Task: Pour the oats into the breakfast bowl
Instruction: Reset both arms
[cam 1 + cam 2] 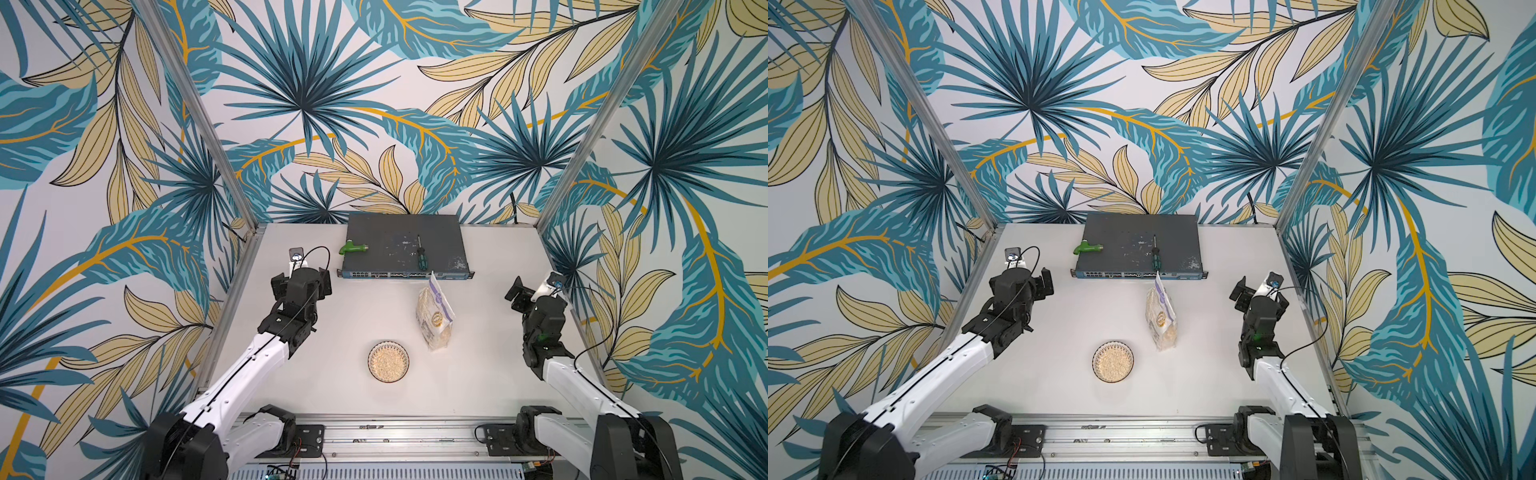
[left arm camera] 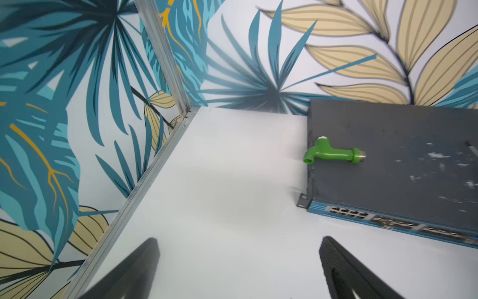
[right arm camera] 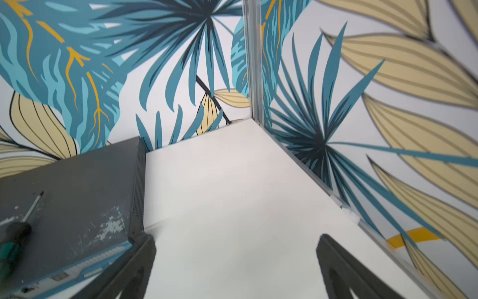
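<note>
The breakfast bowl (image 1: 388,360) (image 1: 1113,361) sits on the white table near the front middle, and pale oats fill its inside. The oats pouch (image 1: 434,316) (image 1: 1160,318) stands upright just behind and right of the bowl, flakes still showing through the clear plastic. My left gripper (image 1: 302,283) (image 1: 1019,283) (image 2: 239,240) hovers at the back left, open, with only bare table between its fingers. My right gripper (image 1: 538,293) (image 1: 1261,296) (image 3: 236,237) hovers at the right side, also open and holding nothing. Both are well clear of the bowl and pouch.
A dark grey network switch (image 1: 405,249) (image 2: 388,160) (image 3: 69,196) lies at the back middle, with a green pipe fitting (image 1: 353,248) (image 2: 333,154) and a screwdriver (image 1: 420,254) (image 3: 18,233) on top. Leaf-patterned walls enclose the table on three sides.
</note>
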Tool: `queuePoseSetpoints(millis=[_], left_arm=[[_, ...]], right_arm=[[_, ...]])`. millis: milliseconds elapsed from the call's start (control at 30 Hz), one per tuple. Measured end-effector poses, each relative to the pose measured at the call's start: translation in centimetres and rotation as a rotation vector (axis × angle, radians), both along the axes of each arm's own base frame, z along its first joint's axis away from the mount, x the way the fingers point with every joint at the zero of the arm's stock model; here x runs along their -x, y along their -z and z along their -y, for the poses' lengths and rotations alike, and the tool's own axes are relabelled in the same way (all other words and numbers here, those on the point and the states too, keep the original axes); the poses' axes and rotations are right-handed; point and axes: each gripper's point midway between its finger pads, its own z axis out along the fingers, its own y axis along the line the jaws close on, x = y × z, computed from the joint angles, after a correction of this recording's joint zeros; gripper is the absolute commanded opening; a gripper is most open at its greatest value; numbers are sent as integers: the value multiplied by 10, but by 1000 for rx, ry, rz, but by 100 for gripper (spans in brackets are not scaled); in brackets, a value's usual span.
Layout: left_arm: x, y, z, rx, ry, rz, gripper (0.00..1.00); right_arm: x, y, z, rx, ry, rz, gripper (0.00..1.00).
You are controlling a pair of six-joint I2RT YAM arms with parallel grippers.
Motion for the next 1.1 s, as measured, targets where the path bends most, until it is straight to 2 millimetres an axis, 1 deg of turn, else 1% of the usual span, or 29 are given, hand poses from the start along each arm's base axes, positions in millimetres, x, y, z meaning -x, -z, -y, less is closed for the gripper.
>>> queuePoseSetpoints(millis=[67, 100, 200, 300, 400, 500, 600, 633, 767, 800, 833, 933, 1100], left_arm=[[-4, 23, -9, -21, -22, -32, 100], [-5, 33, -13, -34, -28, -41, 100], [-3, 60, -24, -67, -46, -76, 100], [-7, 72, -30, -86, -49, -74, 100], [-14, 81, -29, -107, -29, -56, 100], [-19, 96, -26, -134, 5, -77, 100], [-26, 97, -24, -152, 41, -48, 100], [-28, 97, -25, -146, 49, -32, 100], [-34, 103, -33, -115, 79, -10, 100], [-34, 104, -34, -108, 87, 4, 100], [-32, 105, -34, -102, 97, 26, 100], [-27, 119, -30, -86, 135, 11, 100], [-30, 114, -24, -69, 172, 42, 100]], right_arm=[[4, 22, -1, -3, -21, -27, 100], [4, 27, -2, -2, -31, -27, 100], [2, 27, -5, 24, -61, 10, 100], [-3, 27, -7, 59, -79, 27, 100], [-7, 29, -8, 78, -94, 28, 100], [-11, 25, -7, 88, -95, 47, 100], [-12, 16, -3, 97, -89, 105, 100], [-11, 17, -2, 97, -87, 116, 100], [-13, 39, -1, 103, -101, 84, 100], [-14, 41, -2, 104, -110, 78, 100], [-14, 40, -4, 106, -120, 80, 100], [-17, 35, -9, 113, -146, 96, 100], [-19, 31, -12, 117, -166, 110, 100]])
